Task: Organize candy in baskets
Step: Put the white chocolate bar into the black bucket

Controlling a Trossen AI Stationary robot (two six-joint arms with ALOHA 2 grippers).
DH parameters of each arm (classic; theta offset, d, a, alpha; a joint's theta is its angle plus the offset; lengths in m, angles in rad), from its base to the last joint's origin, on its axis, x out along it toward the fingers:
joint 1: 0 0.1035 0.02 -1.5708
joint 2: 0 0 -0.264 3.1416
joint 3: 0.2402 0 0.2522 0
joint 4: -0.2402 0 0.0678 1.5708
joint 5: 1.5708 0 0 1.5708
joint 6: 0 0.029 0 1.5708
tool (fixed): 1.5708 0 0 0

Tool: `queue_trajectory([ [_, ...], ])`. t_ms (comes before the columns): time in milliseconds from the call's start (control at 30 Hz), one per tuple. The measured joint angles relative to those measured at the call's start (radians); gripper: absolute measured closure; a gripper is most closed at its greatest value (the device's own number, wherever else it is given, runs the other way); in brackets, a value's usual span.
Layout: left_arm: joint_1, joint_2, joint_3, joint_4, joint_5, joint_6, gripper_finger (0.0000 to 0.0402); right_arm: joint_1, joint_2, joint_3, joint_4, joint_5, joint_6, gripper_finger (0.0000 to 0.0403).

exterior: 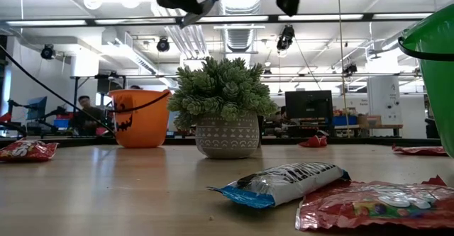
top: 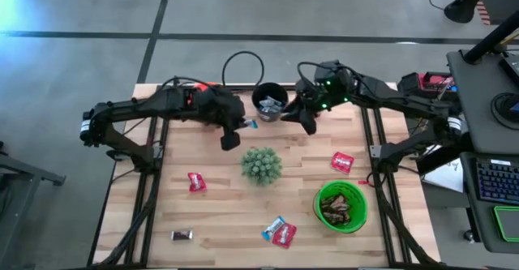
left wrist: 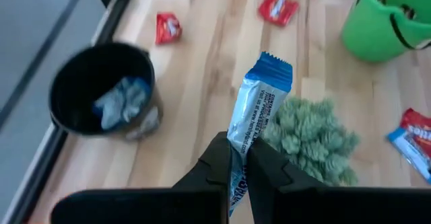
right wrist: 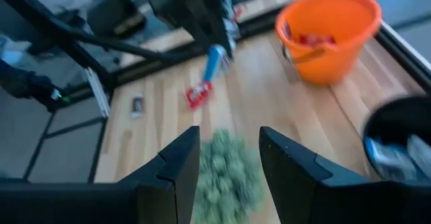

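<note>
My left gripper is shut on a blue-and-silver candy bar in the air between the black basket and the spiky plant. The black basket holds blue-and-silver candy. My right gripper hangs open and empty above the table near the black basket, with the plant below it. The orange basket with red candy stands at the far edge. The green basket with brown candy stands at the near right. Loose candy lies on the table: red, red, brown. My left gripper pinches one end of the blue-and-silver candy bar between its two fingers. The fingers slant downward and lie along the bar, which sticks out past the fingertips. The bar is lifted clear of the table, its free end pointing away from the gripper.
A blue candy and a red one lie together near the front edge, close to the low camera. The potted plant stands mid-table. Cables and arm frames run along both table sides.
</note>
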Motion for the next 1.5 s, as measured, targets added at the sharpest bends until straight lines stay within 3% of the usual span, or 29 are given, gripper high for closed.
queue_trajectory([
  [333, 0.020, 0.000, 0.000, 0.080, 0.000, 0.072, 0.0400, 0.000, 0.117, 0.023, 0.128, -0.038, 0.001, 0.0198],
  [933, 0.075, 0.001, 0.000, 0.119, -0.003, 0.116, 0.0400, 0.024, 0.305, 0.197, 0.145, -0.037, -0.011, 0.0199],
  [1200, 0.079, 0.001, 0.000, 0.121, -0.003, 0.141, 0.0400, 0.021, 0.349, 0.237, 0.151, 0.017, -0.039, 0.0245],
  [1500, 0.079, 0.001, 0.000, 0.124, -0.014, 0.162, 0.0400, 0.015, 0.346, 0.245, 0.147, 0.034, -0.038, 0.0351],
])
